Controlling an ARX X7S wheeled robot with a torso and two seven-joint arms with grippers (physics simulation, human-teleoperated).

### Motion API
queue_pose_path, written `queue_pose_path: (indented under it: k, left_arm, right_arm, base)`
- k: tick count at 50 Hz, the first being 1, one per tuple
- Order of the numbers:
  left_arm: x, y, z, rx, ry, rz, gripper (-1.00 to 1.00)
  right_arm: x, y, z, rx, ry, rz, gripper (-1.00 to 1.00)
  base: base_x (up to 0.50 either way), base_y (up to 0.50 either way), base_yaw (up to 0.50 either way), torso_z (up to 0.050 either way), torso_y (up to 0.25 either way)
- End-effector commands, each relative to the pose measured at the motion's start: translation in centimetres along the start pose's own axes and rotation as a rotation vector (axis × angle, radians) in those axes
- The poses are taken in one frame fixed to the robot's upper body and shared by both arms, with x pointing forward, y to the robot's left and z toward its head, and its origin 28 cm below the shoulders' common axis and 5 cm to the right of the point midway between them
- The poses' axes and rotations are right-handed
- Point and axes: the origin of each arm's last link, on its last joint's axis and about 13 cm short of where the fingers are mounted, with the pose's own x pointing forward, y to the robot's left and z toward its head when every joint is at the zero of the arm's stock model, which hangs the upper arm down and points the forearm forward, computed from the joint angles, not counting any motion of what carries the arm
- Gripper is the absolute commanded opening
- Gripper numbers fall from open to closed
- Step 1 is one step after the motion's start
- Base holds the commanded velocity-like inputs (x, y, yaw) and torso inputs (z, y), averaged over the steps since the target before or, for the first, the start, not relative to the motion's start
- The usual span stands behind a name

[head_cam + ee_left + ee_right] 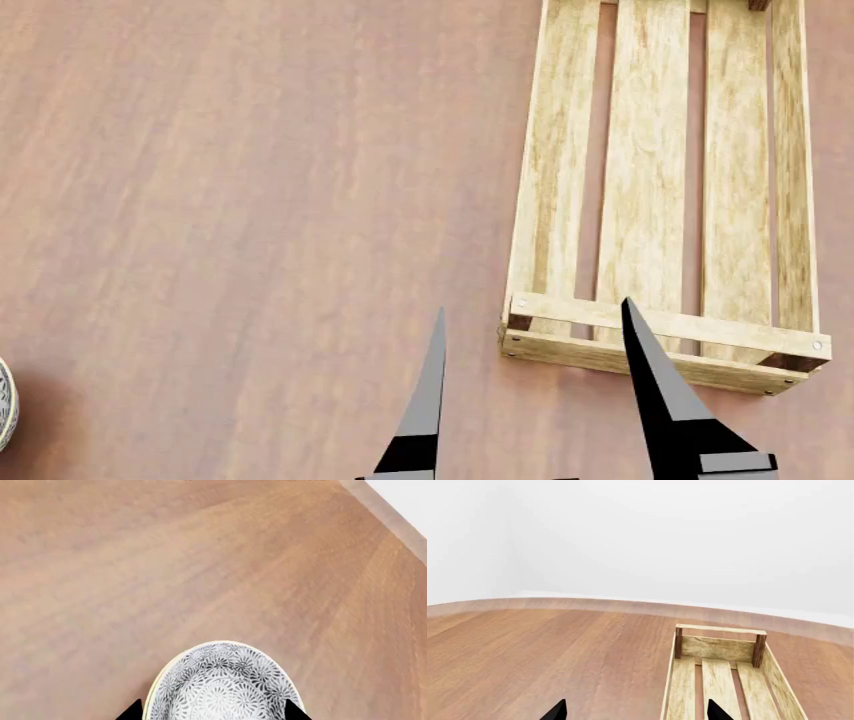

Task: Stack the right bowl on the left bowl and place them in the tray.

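Observation:
A grey-and-white patterned bowl [223, 685] sits on the wooden table [200, 555], with a pale yellow edge along one side. My left gripper [212, 702] is open, with a black fingertip at each side of the bowl; whether they touch it I cannot tell. In the head view only a sliver of a bowl [4, 405] shows at the left edge. The tray [667, 325], a light-wood slatted crate, lies empty at the right. My right gripper [533, 305] is open and empty at the tray's near end. It also shows in the right wrist view [637, 702], with the tray [720, 650] just ahead.
The table's edge [390, 515] crosses the top-right corner of the left wrist view, well away from the bowl, with white beyond it. A white wall [660, 540] stands behind the table's far edge in the right wrist view. Bare wood [240, 200] lies between the bowl and the tray.

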Motion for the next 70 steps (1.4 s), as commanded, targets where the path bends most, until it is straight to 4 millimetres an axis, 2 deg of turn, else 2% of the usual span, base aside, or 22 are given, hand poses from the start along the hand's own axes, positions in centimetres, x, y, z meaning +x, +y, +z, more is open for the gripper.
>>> queue_pose_path:
  k: [1,30,44,70]
  left_arm:
    - [-0.1,-0.2,0.1,0.011,-0.006,-0.016,1.00]
    - [0.1,1.3,-0.6,-0.036,-0.003,0.033,1.00]
    - [1.3,1.0,-1.9,-0.094,0.053,0.008,1.00]
    - [1.9,0.8,-2.0,-0.104,0.074,0.000,1.00]
  right_arm:
    - [0.0,0.0,-0.1,0.001,0.002,0.002,1.00]
    - [0.0,0.1,-0.3,0.003,0.008,0.006,1.00]
    - [0.0,0.1,-0.3,0.001,0.007,0.005,1.00]
    - [0.0,0.1,-0.3,0.000,0.006,0.006,1.00]
  base:
    - [0.00,0.00,0.00,0.000,0.000]
    - [0.00,0.00,0.00,0.000,0.000]
    - [0.00,0.00,0.00,0.000,0.000]
    - [0.00,0.00,0.00,0.000,0.000]
